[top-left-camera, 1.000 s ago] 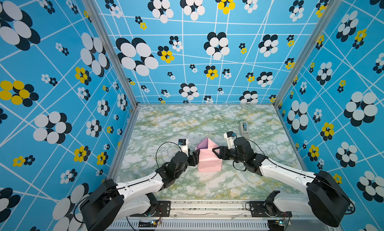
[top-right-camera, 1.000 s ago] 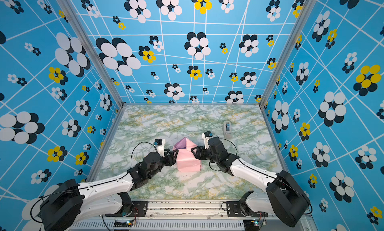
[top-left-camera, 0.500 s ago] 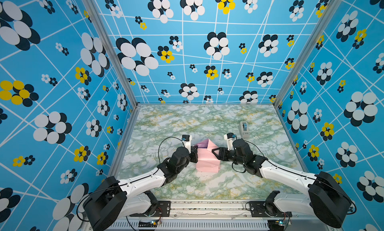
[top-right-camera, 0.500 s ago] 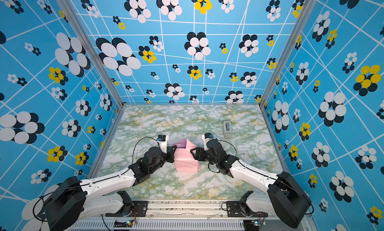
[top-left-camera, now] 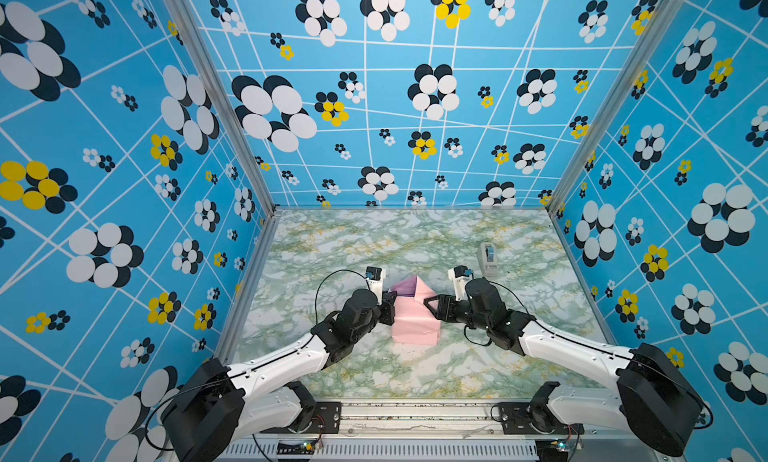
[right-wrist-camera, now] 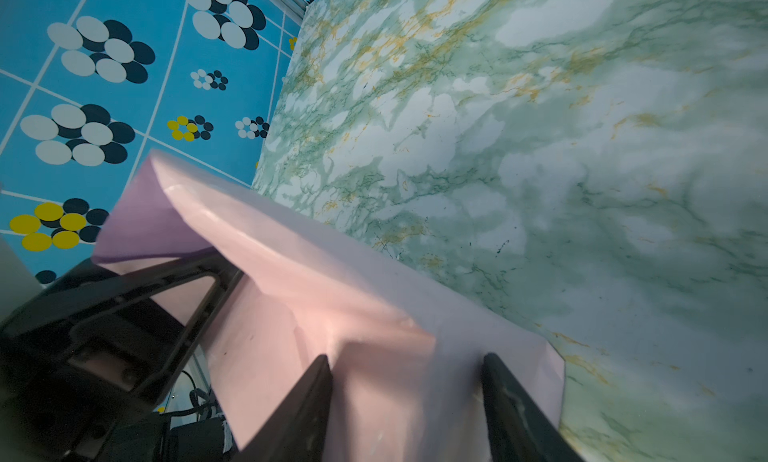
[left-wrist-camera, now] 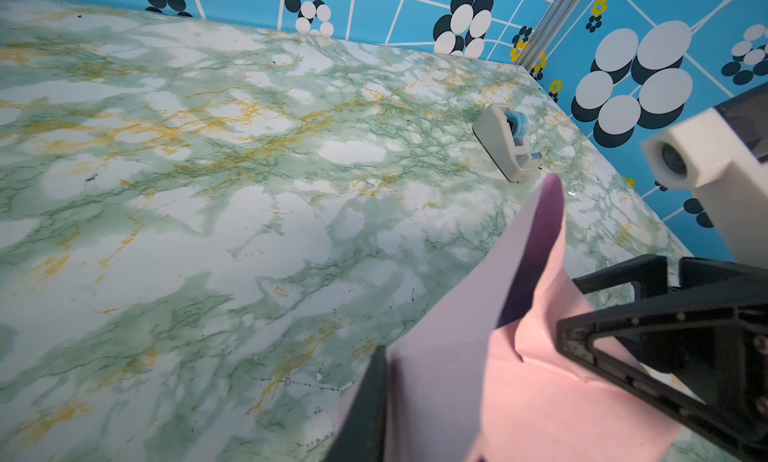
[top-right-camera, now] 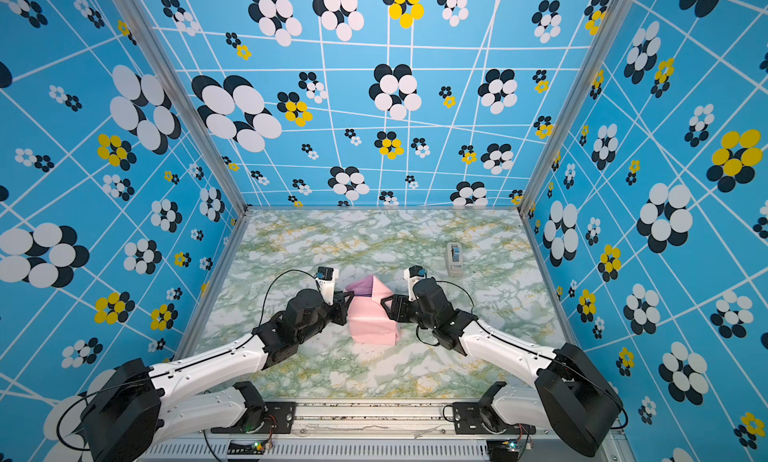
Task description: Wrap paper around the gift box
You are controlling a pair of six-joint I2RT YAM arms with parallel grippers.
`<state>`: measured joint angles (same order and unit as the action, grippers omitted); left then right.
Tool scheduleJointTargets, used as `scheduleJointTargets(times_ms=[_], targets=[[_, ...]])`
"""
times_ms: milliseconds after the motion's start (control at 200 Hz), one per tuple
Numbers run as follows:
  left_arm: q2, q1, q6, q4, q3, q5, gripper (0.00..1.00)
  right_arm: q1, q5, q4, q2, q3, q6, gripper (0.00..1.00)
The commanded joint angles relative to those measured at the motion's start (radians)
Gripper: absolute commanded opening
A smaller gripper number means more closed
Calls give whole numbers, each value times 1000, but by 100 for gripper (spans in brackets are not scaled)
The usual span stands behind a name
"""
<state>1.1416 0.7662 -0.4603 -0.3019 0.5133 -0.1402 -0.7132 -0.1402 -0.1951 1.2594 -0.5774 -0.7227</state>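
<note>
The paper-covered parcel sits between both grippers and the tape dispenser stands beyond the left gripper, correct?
Not quite: the tape dispenser stands beyond the right gripper, not the left gripper, as both top views show. The rest holds.

The light is bright and even; shadows on the table are soft. In both top views the walls bend at the edges. In the right wrist view my fingers and the near paper are blurred, with a little glare.
</note>
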Motion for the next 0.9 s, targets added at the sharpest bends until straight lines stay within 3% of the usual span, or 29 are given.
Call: scheduleJointTargets(times_ms=[0,135,190,245,335,565,895], targets=[[-22,-25,25,27,41,31,0,-10,31,164,30,58,8,59],[-46,-43,32,74,72,59,0,-8,30,163,32,63,8,59],[-70,-49,20,113,77,60,28,-9,27,161,36,59,8,59],[-110,-56,7,155,74,57,47,-9,24,160,36,57,9,59],[-203,-60,-30,226,49,13,59,-9,24,160,33,52,10,59],[-410,-65,-121,366,-57,-117,61,-10,8,160,46,41,19,59],[-215,-65,-160,195,-82,-3,60,-10,8,163,43,42,21,60]])
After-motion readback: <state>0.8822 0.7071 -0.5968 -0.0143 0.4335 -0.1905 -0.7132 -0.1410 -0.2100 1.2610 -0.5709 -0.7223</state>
